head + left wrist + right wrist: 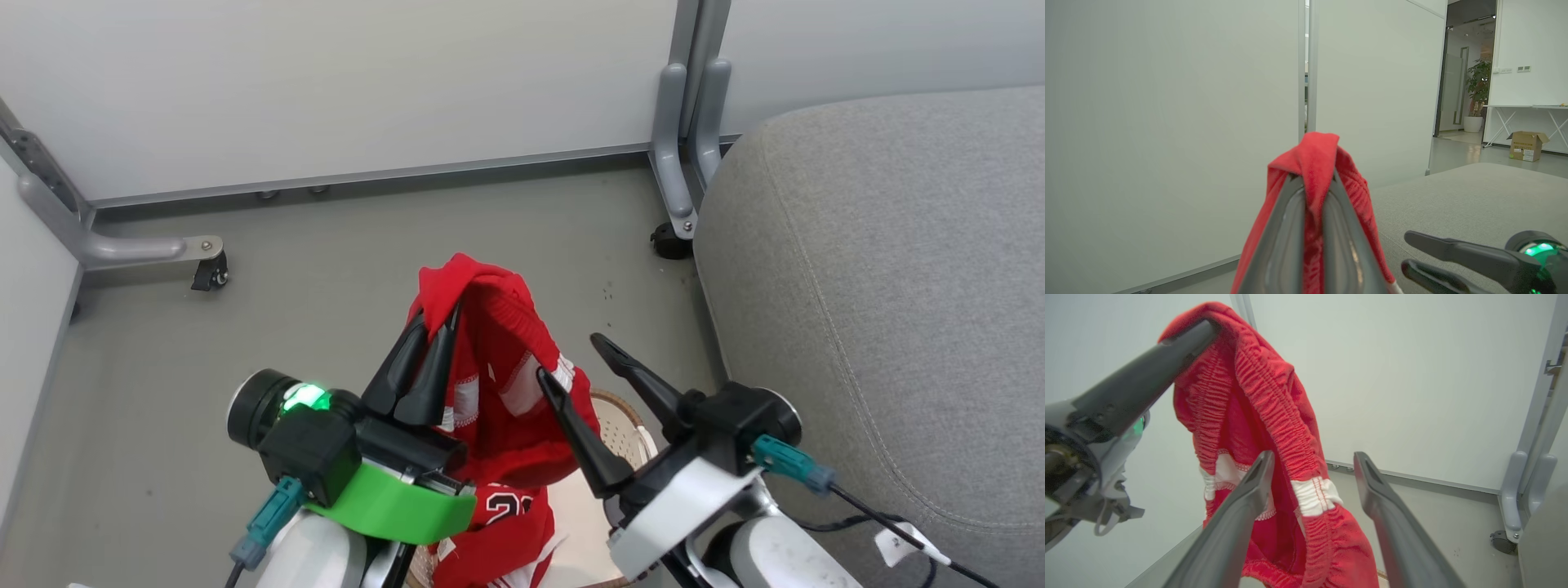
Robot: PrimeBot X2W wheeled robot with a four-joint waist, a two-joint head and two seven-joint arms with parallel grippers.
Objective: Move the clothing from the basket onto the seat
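- The red garment (pixel 498 327) (shorts, going by the gathered elastic band and white trim) hangs in the air. Its top fold is pinched and its lower part droops toward the basket (pixel 629 408) below.
- A second red piece (pixel 506 510), with black-and-white numerals, lies in the basket underneath it.
- The left gripper (pixel 438 320) has its two dark fingers pressed together on that top fold, and the cloth drapes down both sides of them.
- The right gripper (pixel 569 356) stands spread wide and pinches nothing. In its wrist view the white-banded hem hangs between its fingers, touching one or just beside it; I cannot tell which.
- The seat (pixel 882 286) rises just to the right of the basket, its rounded left edge near the right arm.
- I judge the step in hand to be a handover to the right gripper: one piece is out of the basket and not yet set down.
- Next, the right gripper needs to move in and close on the dangling hem, and only then should the left let go. The numbered piece comes after.
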